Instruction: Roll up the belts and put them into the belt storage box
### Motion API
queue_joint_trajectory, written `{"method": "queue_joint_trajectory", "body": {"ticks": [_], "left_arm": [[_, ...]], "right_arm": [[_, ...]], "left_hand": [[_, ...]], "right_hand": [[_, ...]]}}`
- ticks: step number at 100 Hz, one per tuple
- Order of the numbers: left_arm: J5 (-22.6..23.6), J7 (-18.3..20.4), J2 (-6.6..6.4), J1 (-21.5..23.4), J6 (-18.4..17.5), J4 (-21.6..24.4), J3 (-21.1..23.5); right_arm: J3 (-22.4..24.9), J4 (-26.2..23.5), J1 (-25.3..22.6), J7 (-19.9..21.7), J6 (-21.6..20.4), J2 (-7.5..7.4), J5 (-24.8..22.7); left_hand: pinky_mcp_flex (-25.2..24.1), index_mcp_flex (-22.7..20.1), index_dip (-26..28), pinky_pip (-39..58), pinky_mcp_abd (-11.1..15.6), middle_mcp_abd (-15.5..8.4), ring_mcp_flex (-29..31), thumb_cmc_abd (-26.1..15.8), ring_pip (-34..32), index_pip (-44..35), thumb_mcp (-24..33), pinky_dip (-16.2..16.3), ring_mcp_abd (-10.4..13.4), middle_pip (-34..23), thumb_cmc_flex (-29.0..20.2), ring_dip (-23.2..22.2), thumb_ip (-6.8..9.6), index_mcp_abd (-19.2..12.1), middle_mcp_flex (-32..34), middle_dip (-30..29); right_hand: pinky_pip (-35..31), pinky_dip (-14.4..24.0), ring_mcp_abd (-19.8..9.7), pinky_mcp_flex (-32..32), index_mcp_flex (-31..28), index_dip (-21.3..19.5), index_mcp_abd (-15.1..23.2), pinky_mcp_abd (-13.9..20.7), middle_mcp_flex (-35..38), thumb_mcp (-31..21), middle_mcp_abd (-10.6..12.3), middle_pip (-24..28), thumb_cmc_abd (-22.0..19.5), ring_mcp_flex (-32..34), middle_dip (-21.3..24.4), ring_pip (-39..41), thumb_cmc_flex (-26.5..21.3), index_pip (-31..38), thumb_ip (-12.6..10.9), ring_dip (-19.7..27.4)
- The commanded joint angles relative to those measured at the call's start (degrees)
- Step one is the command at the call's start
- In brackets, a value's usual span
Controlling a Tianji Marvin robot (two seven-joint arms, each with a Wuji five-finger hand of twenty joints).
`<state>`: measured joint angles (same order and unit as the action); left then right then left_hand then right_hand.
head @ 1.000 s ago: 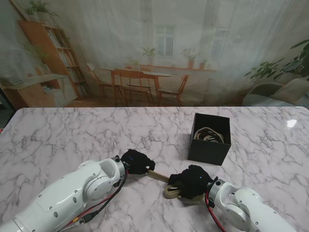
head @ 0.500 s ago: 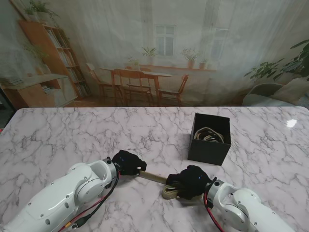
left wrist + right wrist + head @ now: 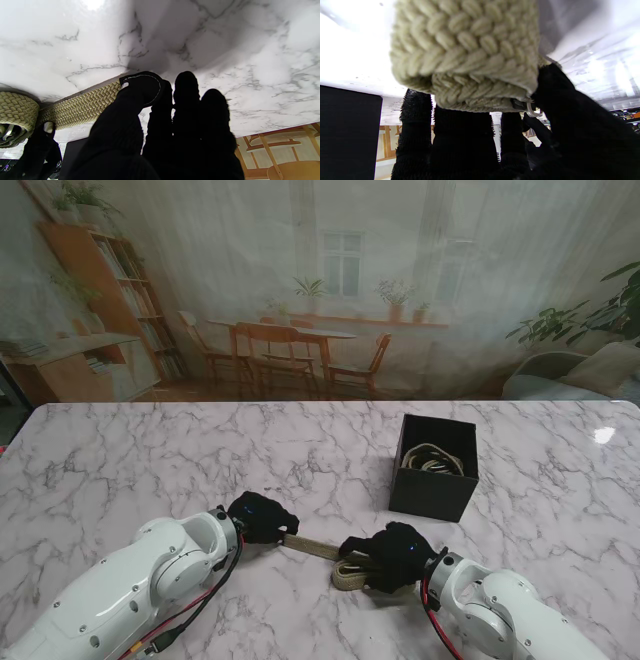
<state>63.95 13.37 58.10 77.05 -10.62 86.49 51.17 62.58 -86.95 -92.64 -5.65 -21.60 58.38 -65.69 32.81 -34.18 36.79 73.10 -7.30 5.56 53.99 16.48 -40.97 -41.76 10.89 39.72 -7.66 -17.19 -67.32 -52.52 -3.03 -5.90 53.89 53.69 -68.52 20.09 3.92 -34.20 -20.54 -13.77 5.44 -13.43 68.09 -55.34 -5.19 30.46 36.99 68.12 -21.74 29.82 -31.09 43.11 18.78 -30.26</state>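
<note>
Marble table (image 3: 150, 460) fronts a printed dining-room backdrop (image 3: 320, 290).

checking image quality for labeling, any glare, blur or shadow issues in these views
Stand view: sharp, small glare spot on the table far right. Left wrist: glare patch on the marble, soft shadow past the fingers. Right wrist: marble blown out, belt close and soft.

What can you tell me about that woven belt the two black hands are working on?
The belt is a beige braided fabric strap lying on the marble table, nearer to me than the black storage box. One end is partly rolled into a coil inside the right hand, whose fingers wrap it. The unrolled part runs flat and straight to the left hand, which pinches its far end. Something metallic shows inside the coil.
</note>
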Motion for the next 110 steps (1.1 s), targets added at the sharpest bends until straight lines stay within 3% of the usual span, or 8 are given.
{"method": "queue_joint_trajectory", "body": {"ticks": [1,25,44,50,61,70,81,110], "left_arm": [[0.51,1.30,-0.97,-0.08,0.43,-0.84,0.62],[1.85,0.96,-1.01,1.31,-0.09,0.16,2.63],[3.27,1.32,-1.13,3.24,-1.42,1.76,5.26],[3.67,1.49,-1.19,3.86,-1.98,2.16,6.04],[4.68,1.71,-1.28,4.94,-2.53,2.76,7.37],[5.51,1.40,-1.31,5.72,-2.66,3.02,8.34],[6.20,0.81,-1.27,6.55,-2.54,3.33,9.50],[6.97,-0.25,-1.21,7.44,-2.87,3.78,10.71]], "right_arm": [[0.06,1.76,-0.74,0.99,0.51,-0.63,-0.30],[-0.51,2.26,-0.34,0.49,0.85,-0.52,0.19],[-1.45,2.81,-0.12,-1.28,2.92,-0.43,-0.44],[-1.69,3.00,-0.02,-1.99,3.32,-0.36,-0.51],[-2.20,3.61,0.43,-3.25,3.47,-0.31,-0.64],[-2.31,3.67,0.60,-3.40,3.48,-0.42,-1.20],[-2.24,3.44,0.47,-3.13,3.74,-0.51,-1.72],[-2.60,3.65,0.67,-3.75,3.98,-0.53,-2.01]], "left_hand": [[0.80,-4.71,2.77,2.46,2.35,0.05,1.45,0.27,-1.84,-9.09,4.50,1.30,-0.09,-1.20,-5.40,-0.45,2.59,3.56,1.73,1.05],[0.71,-4.65,2.80,2.32,2.25,0.49,1.35,0.21,-1.76,-9.00,4.53,1.40,-0.01,-1.03,-5.25,-0.31,2.61,3.66,1.66,1.08],[0.56,-4.62,2.85,2.17,2.18,1.44,1.32,0.12,-1.69,-8.93,4.64,1.43,-0.03,-1.09,-5.14,-0.19,2.63,3.63,1.46,1.03],[0.55,-4.67,2.90,2.10,2.19,0.24,1.32,0.24,-1.66,-8.93,4.64,1.44,0.05,-1.21,-5.17,-0.14,2.61,3.60,1.63,1.04],[0.59,-4.66,2.94,1.96,2.27,1.37,1.32,0.11,-1.61,-8.87,4.77,1.42,0.06,-1.20,-5.16,-0.07,2.64,3.63,1.43,0.97],[0.51,-4.60,2.94,1.92,2.16,1.37,1.27,0.10,-1.58,-8.81,4.77,1.43,0.03,-1.24,-5.12,-0.05,2.63,3.69,1.38,0.94],[0.45,-4.61,3.00,1.90,2.09,1.31,1.26,0.14,-1.56,-8.79,4.76,1.47,0.02,-1.28,-5.14,-0.02,2.64,3.74,1.42,0.93],[0.09,-4.26,2.79,1.61,1.96,0.96,0.81,-0.09,-1.13,-8.31,4.72,1.44,-0.04,-1.06,-5.02,0.20,2.65,4.04,1.07,0.63]], "right_hand": [[-0.54,-0.21,-4.13,-0.10,-6.70,-2.00,-1.39,0.58,5.43,-7.94,9.61,4.24,-1.34,1.15,-0.18,-0.71,-5.76,4.73,-3.87,1.53],[-0.73,-0.25,-3.94,0.03,-12.79,-4.95,4.11,0.28,5.69,-6.39,9.63,6.29,0.05,1.41,-0.03,-0.38,-4.44,20.25,-2.95,1.40],[-1.61,0.30,-3.35,0.56,-14.76,-2.19,3.70,-1.03,8.25,-5.30,9.10,8.93,-1.09,1.65,-0.58,0.41,-4.07,19.62,-2.93,1.09],[-1.65,0.44,-3.47,0.89,-13.56,0.37,2.04,-1.32,8.41,-5.56,8.83,9.60,-1.65,1.42,-0.69,0.20,-3.60,16.68,-3.25,1.26],[-1.40,0.64,-3.95,1.33,-11.73,0.69,-1.69,-1.50,8.81,-7.95,8.58,10.97,-2.88,1.08,-0.77,0.02,-1.20,6.81,-6.78,1.63],[-1.10,0.65,-4.22,1.78,-14.35,0.07,3.06,-1.36,8.95,-6.23,8.76,10.84,-0.40,0.48,-0.57,-0.59,-2.79,16.56,-3.12,2.03],[-0.74,0.63,-4.14,2.79,-20.94,-2.99,8.60,-1.76,9.38,-5.30,8.69,10.86,-0.05,-0.35,-0.72,-1.14,-2.66,22.15,-2.78,2.27],[-0.65,0.70,-4.24,3.18,-22.28,-3.09,9.53,-1.92,9.53,-5.25,8.65,10.31,-0.29,-0.80,-0.79,-1.40,-3.01,20.67,-2.91,2.40]]}}
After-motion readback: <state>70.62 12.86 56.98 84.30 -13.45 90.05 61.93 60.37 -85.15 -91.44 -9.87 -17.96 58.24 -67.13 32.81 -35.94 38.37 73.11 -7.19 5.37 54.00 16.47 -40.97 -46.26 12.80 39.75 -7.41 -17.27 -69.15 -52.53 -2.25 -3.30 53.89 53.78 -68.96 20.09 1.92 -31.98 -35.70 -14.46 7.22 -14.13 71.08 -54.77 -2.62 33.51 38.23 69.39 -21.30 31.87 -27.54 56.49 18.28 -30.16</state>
